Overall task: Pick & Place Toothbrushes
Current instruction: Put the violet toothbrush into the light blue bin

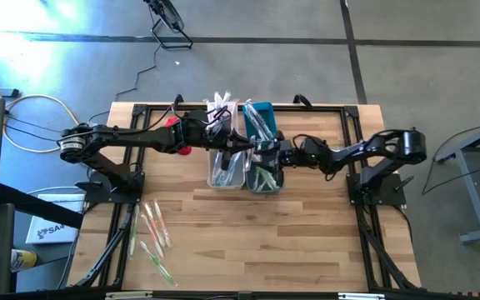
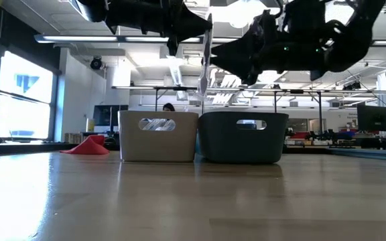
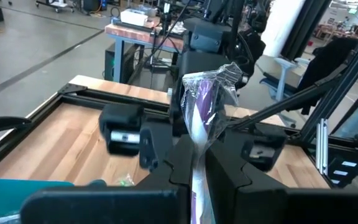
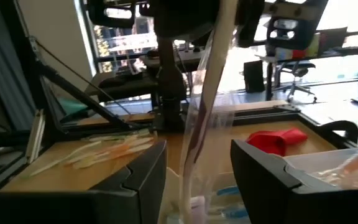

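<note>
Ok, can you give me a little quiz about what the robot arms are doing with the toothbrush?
1. True or false: the left gripper has its jaws shut on a wrapped toothbrush.
2. Pick one. The jaws of the right gripper are: A) open, one on each side of the toothbrush; B) shut on a red cloth; C) down inside a bin.
3. Fill in: next to the white bin stands a ____ bin.

Key: 1 true. 2 A. 3 teal; it is the teal bin.
</note>
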Available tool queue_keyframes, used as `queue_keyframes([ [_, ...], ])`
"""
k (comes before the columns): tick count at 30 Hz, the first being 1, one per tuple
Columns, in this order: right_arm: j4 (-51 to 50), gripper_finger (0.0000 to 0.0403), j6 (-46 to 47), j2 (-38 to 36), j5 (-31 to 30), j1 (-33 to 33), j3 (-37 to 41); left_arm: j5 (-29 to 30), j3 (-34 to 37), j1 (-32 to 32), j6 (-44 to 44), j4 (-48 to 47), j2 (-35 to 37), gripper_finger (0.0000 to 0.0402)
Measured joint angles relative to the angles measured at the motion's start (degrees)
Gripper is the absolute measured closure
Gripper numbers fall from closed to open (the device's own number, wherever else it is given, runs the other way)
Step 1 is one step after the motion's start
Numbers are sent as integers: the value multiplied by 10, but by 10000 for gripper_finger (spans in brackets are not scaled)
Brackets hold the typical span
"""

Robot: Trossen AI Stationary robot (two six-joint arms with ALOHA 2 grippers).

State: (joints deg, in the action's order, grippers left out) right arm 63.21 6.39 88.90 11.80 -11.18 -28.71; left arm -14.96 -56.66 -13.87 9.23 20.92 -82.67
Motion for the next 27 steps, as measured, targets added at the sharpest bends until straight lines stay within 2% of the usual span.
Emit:
queue_keyframes([
  [7, 0, 230, 0, 54, 81, 0, -45, -3, 0, 0, 0, -1, 0, 382],
  [12, -1, 240, 0, 61, 84, 0, -52, -3, 0, 0, 0, -1, 0, 382],
  [27, -2, 376, -2, 61, 72, -2, -52, -4, 0, 1, -1, -1, 0, 382],
])
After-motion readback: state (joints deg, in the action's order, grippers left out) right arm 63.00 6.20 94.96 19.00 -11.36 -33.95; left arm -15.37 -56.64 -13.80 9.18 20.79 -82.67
